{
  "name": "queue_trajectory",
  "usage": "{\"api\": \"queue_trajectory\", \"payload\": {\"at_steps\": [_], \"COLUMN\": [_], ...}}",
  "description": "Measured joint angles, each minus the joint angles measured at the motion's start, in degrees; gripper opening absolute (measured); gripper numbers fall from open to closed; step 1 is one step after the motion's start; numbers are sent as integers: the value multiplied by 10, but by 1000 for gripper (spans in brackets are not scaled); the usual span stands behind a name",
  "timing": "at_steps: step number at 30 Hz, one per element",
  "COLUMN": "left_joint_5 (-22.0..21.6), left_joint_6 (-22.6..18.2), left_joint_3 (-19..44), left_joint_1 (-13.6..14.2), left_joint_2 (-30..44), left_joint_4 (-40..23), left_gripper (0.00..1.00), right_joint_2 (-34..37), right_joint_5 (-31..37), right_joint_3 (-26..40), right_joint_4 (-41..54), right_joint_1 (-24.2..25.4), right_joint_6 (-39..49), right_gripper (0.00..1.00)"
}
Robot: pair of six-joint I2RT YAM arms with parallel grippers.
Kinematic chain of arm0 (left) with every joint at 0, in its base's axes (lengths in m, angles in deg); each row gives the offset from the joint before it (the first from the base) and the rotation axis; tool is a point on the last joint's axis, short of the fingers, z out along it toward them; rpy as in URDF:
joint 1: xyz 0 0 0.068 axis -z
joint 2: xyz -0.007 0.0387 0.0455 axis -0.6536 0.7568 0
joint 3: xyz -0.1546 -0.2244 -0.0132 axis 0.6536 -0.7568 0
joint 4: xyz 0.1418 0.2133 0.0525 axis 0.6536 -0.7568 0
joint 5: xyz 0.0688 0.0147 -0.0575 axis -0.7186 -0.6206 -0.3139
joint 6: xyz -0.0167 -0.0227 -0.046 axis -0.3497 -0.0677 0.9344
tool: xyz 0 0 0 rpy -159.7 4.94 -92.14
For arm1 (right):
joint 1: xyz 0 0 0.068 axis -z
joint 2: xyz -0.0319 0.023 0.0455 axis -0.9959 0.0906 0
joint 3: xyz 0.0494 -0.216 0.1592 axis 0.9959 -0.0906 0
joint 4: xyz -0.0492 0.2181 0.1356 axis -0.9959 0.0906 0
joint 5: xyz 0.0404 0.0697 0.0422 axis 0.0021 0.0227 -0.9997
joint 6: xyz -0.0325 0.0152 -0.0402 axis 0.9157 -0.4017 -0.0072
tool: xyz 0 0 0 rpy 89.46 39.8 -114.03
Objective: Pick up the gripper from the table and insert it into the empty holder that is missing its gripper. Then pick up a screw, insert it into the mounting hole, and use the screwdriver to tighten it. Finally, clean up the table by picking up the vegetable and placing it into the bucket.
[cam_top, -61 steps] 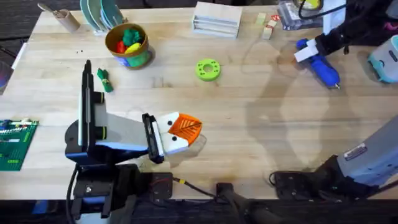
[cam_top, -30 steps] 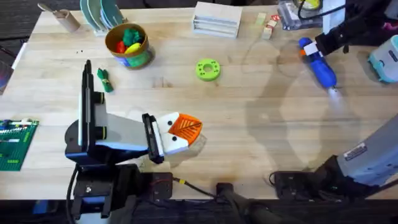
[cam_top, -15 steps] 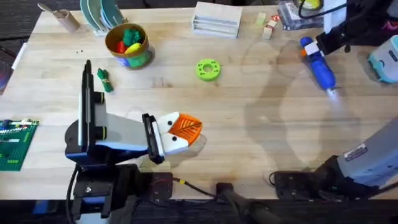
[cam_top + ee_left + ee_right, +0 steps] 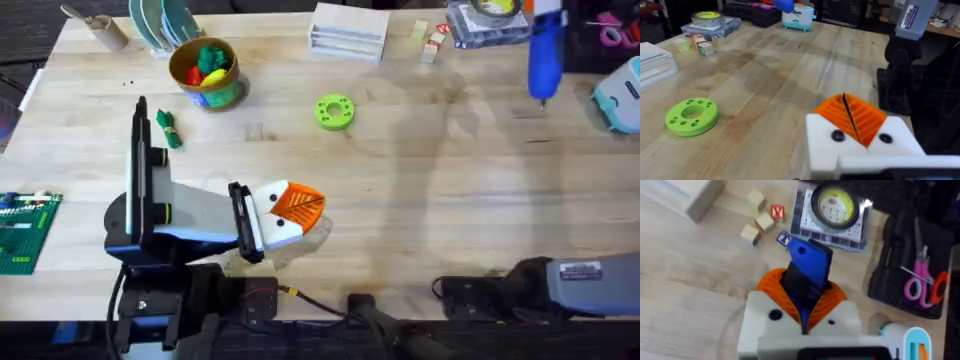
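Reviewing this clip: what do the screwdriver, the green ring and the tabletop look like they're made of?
Screwdriver: apparently smooth, slightly glossy blue plastic, dark tip likely metal. Green ring: looks like matte lime plastic with small moulded or printed holes, seen closer at. Table: light wood, visible grain and plank seams, satin finish.

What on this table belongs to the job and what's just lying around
Job: screwdriver in the right gripper, left gripper, vegetable, bucket.
Lying about: green ring, white box, small blocks, tape roll, green board.
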Motion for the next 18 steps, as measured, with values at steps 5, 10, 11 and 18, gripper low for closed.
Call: {"api": "queue_trajectory", "payload": {"at_steps": [5,10,11,18], "left_joint_5": [0,0,0,0], "left_joint_6": [0,0,0,0], "left_joint_3": [0,0,0,0], "left_joint_1": [0,0,0,0], "left_joint_2": [0,0,0,0], "left_joint_4": [0,0,0,0], "left_gripper": [4,4,4,4], "right_joint_2": [-80,-169,-186,-298], "right_joint_5": [0,-2,-2,-2], "right_joint_3": [0,0,0,-45], "right_joint_4": [8,41,53,104], "right_joint_1": [-17,-23,-23,-23], "right_joint_6": [-38,-74,-80,-97], "right_gripper": [41,41,41,41]}}
